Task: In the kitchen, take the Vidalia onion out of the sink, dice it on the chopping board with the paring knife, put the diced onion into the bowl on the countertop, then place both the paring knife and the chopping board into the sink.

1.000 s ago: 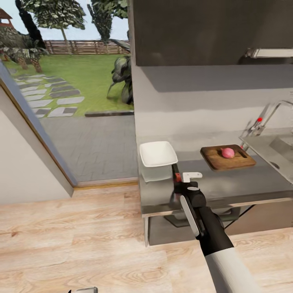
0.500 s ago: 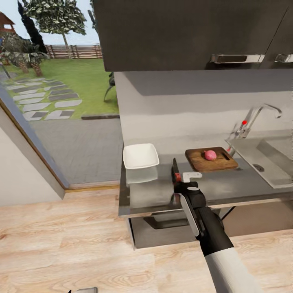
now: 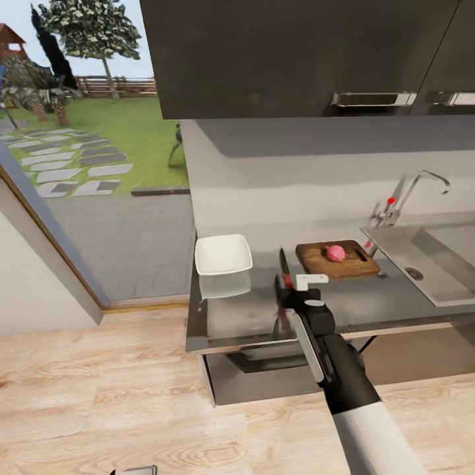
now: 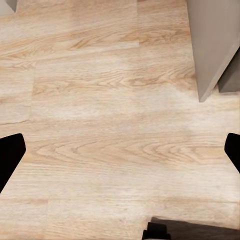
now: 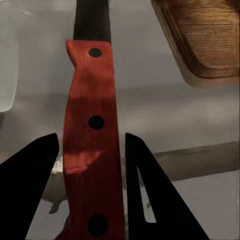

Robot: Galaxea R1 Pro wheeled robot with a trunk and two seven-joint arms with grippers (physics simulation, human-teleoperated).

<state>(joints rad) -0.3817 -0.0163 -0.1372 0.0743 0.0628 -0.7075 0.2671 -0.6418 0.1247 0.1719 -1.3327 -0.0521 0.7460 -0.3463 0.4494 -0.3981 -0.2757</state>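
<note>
Kitchen corner with a glass door onto the garden at the left, dark cupboards overhead, and a steel table (image 3: 369,307) running along the wall to the sink (image 3: 422,254) on the right. The Vidalia onion (image 3: 335,252) is out of the sink and sits whole on the chopping board (image 3: 310,260), so step one looks done. The right gripper (image 3: 284,290) has its fingers clamped on the paring knife (image 5: 92,125), red handle between them in the right wrist view, blade pointing out over the table toward the back wall, between the bowl and the board. No cut is visible on the onion, so dicing, filling the white bowl (image 3: 223,254) at the table's left end, and putting knife and board in the sink all look yet to come. The left gripper (image 4: 120,160) hangs low over the wooden floor (image 4: 100,100), fingers spread wide and empty.

Against the frame a second ago, the whole scene has slid left and the sink basin has come further into sight: that's the camera swinging, while onion, board and bowl keep their places and the knife stays in the same grip
</note>
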